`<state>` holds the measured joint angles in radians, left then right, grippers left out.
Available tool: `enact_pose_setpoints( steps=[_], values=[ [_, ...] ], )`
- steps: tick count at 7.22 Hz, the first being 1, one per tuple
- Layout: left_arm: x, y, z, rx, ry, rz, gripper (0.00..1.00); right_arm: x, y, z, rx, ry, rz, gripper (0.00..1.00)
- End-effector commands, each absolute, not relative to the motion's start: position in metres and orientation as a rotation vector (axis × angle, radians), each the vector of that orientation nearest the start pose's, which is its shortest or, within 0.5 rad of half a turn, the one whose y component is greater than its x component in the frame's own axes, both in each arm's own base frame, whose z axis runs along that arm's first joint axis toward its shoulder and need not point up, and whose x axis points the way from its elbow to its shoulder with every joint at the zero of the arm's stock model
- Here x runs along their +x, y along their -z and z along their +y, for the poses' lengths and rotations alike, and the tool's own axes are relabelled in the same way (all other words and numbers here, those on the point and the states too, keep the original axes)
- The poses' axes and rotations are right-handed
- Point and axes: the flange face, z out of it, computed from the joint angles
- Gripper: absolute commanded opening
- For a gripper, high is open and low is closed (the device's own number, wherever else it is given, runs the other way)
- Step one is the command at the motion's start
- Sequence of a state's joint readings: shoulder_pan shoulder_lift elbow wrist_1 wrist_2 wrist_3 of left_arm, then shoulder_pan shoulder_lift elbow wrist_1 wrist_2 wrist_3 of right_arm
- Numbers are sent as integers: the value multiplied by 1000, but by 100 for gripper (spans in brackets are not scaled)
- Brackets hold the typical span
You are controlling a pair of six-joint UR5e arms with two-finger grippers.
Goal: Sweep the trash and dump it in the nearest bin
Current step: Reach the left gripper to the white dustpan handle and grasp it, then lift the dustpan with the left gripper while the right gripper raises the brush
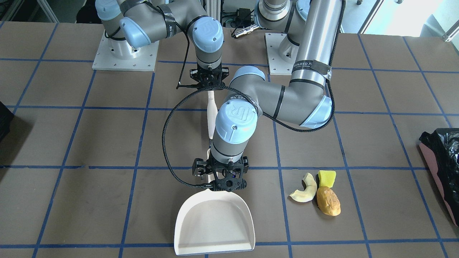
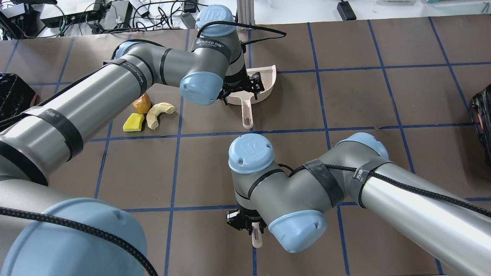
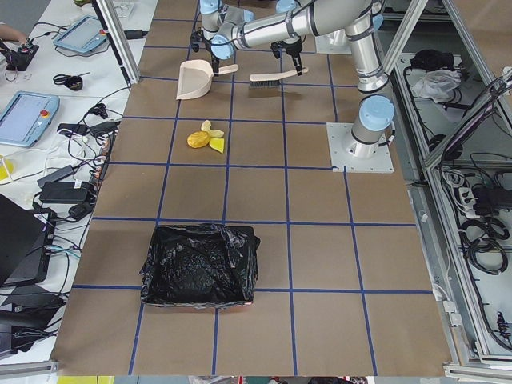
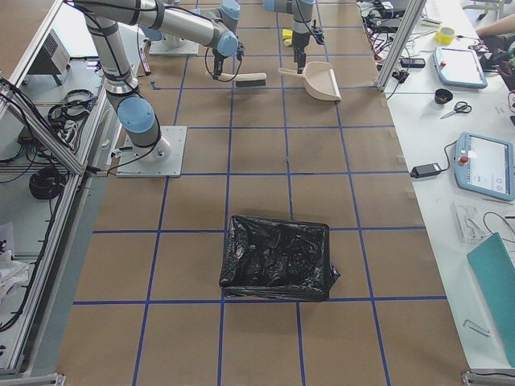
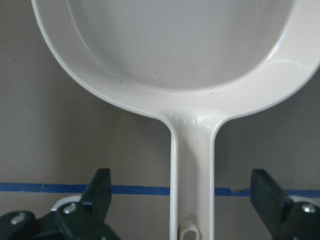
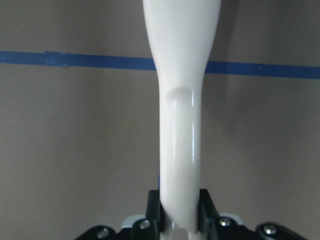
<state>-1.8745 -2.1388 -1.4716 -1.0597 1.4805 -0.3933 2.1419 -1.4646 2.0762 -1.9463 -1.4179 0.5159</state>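
**Closing on the pan handle**

At the robot's far left, the bin [image 1: 446,157] is sitting at the end of the table [image 1: 107,136], well apart from everything else. Next, the trash [image 1: 329,201] is lying in a tight cluster on the table, near the pan [image 1: 215,222] but not touching it.

The left claw [image 5: 182,190] is hanging spread over the pan's handle [image 5: 192,150]. One finger is on either side and neither is touching, and the handle is running slightly off the midline. How low the fingers are sitting I cannot tell.

Gripping looks like the step in hand. It is calling for:
- a small sideways correction;
- a drop until both fingers are flanking the handle;
- a squeeze close to the neck, so the pan is not swinging.

The pan's mouth is facing away from the robot, not toward the trash. So turning it, while keeping the lip flat on the table, is likely coming next.

Last, on the robot's side of the pan, the right claw [image 6: 180,200] is pinching the brush [image 6: 181,125] by its white stem.
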Motion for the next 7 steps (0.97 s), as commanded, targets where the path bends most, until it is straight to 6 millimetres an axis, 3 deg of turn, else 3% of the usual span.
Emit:
enact_pose_setpoints(
  steps=[1, 2, 3, 4, 5, 6, 7],
  values=[
    [-357, -240, -597, -132, -24, 3232, 100, 360, -255, -285, 89, -407, 3098, 0],
    [-364, -247, -589, -122, -21, 3228, 99, 360, -255, -285, 187, -411, 3102, 0],
    [-362, -236, -584, -121, -56, 3217, 79, 361, -255, -286, 341, -402, 3096, 0],
    [-360, -235, -580, -100, -65, 3212, 48, 361, -256, -286, 401, -401, 3093, 0],
    [-359, -240, -577, -100, -72, 3211, 20, 361, -255, -287, 409, -401, 3093, 0],
    [-358, -250, -576, -95, -70, 3213, 0, 361, -255, -287, 412, -401, 3093, 0],
    [-356, -254, -576, -88, -81, 3214, 0, 361, -255, -287, 412, -401, 3093, 0]
  ],
)
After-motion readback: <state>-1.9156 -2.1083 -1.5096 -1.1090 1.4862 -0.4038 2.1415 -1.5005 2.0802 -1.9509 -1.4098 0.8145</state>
